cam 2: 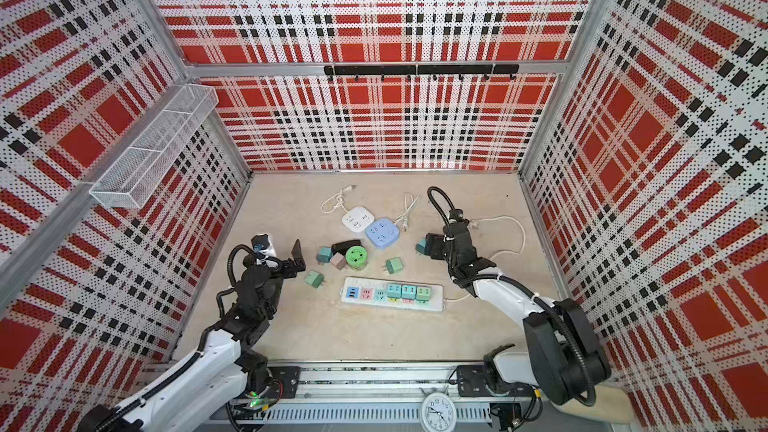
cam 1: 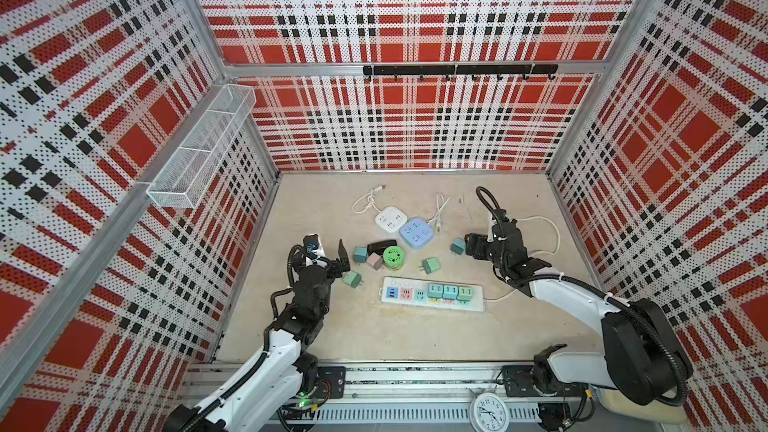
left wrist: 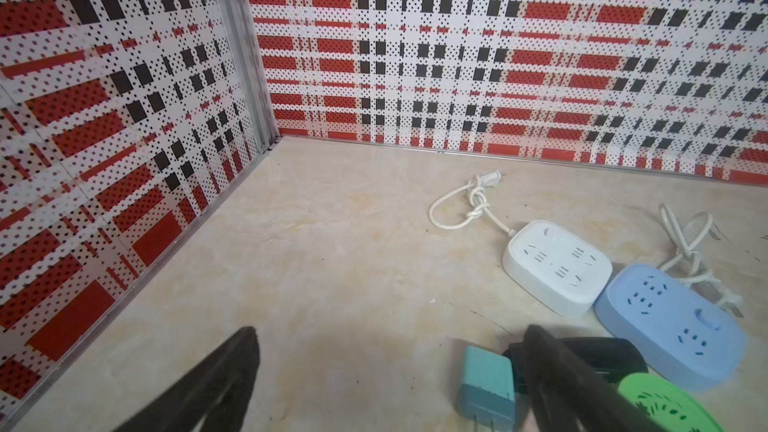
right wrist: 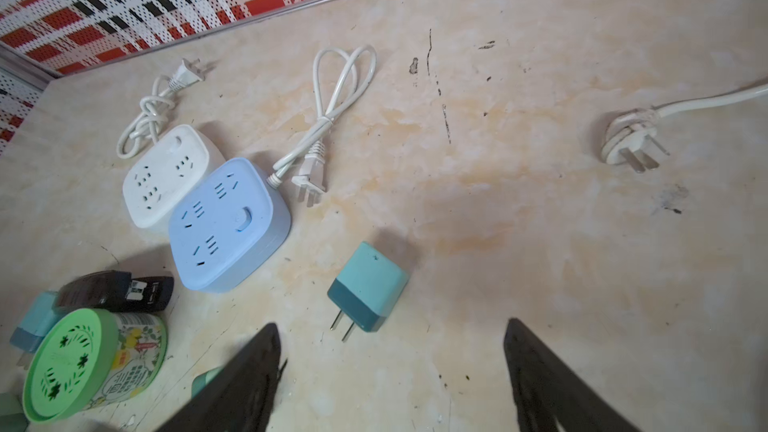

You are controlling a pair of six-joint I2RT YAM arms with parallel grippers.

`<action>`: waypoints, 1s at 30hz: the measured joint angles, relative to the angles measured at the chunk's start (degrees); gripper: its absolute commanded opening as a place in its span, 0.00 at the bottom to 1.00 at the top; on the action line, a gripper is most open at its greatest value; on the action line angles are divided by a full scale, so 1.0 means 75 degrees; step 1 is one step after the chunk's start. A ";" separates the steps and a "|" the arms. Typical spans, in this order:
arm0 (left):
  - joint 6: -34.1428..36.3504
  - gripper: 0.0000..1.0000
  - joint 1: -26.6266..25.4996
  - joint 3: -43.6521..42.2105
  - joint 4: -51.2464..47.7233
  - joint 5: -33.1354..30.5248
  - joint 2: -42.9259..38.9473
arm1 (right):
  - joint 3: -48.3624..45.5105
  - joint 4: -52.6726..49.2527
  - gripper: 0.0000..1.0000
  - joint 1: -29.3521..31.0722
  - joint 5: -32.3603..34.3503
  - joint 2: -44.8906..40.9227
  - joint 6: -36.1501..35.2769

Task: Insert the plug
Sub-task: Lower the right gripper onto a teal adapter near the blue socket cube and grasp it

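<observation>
A two-tone teal plug (right wrist: 368, 286) lies on the table with its two prongs towards my right gripper (right wrist: 390, 330). That gripper is open, just short of the plug, with nothing between its fingers. In both top views the same plug (cam 1: 458, 246) (cam 2: 420, 246) sits at the tip of the right gripper (cam 1: 468, 246). The white power strip (cam 1: 473, 304) lies at the front centre with three teal plugs (cam 1: 449, 292) seated in it. My left gripper (cam 1: 328, 248) (left wrist: 390, 351) is wide open and empty, and another teal plug (left wrist: 484, 384) lies beside one finger.
Loose green plugs (cam 1: 431, 265) (cam 1: 351, 279), a pink plug (cam 1: 374, 261), a green round can (cam 1: 392, 256) and a black adapter (cam 1: 381, 246) crowd the middle. White (cam 1: 390, 218) and blue (cam 1: 417, 232) socket cubes sit behind with coiled cords. A white corded plug (right wrist: 627, 141) lies to the right.
</observation>
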 measured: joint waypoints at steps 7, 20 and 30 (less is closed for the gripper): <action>0.0041 1.00 -0.0003 0.0055 0.0044 0.0204 0.0481 | 0.0898 -0.0472 0.83 0.0207 0.0198 0.1064 -0.0006; 0.0154 0.99 -0.0003 0.0055 0.0096 0.0425 0.0361 | 0.2538 -0.1207 0.81 0.0519 0.0539 0.3060 -0.0003; 0.0166 0.99 -0.0003 0.0055 0.0111 0.0452 0.0335 | 0.3156 -0.1749 0.83 0.0545 0.1172 0.4048 -0.0003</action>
